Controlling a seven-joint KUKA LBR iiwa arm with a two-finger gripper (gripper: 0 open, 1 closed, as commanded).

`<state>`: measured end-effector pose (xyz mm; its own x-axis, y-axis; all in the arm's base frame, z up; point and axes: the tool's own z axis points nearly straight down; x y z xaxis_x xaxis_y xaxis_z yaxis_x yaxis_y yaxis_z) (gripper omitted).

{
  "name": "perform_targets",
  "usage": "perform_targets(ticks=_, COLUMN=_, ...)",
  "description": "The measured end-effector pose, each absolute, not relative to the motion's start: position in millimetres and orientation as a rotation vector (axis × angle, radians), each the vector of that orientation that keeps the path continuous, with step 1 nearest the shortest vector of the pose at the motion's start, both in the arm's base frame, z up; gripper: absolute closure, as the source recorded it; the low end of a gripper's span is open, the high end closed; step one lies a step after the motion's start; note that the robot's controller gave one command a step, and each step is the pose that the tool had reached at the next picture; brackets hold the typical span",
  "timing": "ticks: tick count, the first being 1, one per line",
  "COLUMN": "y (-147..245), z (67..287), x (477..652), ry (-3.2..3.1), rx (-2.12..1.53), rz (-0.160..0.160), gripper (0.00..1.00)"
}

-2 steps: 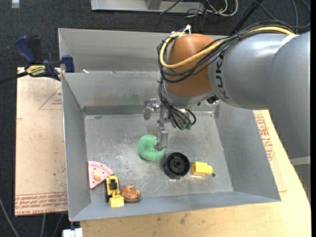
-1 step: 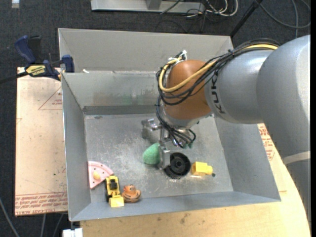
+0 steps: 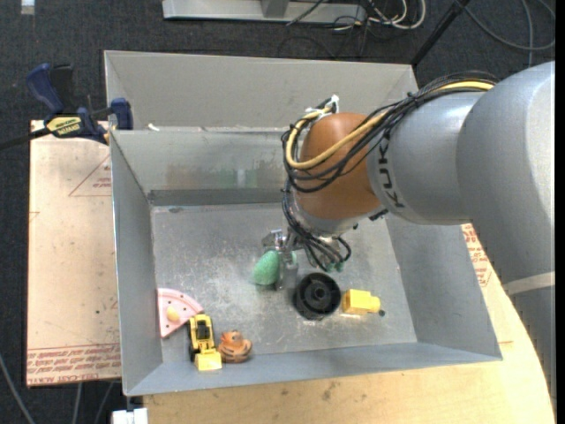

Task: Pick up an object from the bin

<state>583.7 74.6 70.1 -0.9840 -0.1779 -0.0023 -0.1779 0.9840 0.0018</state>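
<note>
Dark carpet point(image 3: 62, 25) under grey metal bin point(image 3: 132, 237); gripper point(image 3: 284, 247) is held close over green rounded lump point(image 3: 266, 271) mid-floor, grip state can't be told. Black ring point(image 3: 316, 295), yellow block point(image 3: 360, 303) are set beside; pink fan piece point(image 3: 175, 311), yellow toy digger point(image 3: 202, 338) front-left.

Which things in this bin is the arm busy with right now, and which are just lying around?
In hand:
- gripper, low in the middle of the bin
- green teardrop-shaped thing, right beside and below the gripper

Lying about:
- black ring
- yellow block
- pink fan-shaped piece
- yellow toy digger
- orange-brown round thing
</note>
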Motion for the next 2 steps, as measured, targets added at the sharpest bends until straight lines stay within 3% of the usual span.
perform_targets(ticks=1, y=75, z=70, x=583.7, ry=3.127, rx=-0.28, rz=0.003, gripper=1.0)
perform_targets(ticks=2, y=56, z=263, x=618.1, ry=3.136, rx=-0.148, rz=0.002, gripper=1.0)
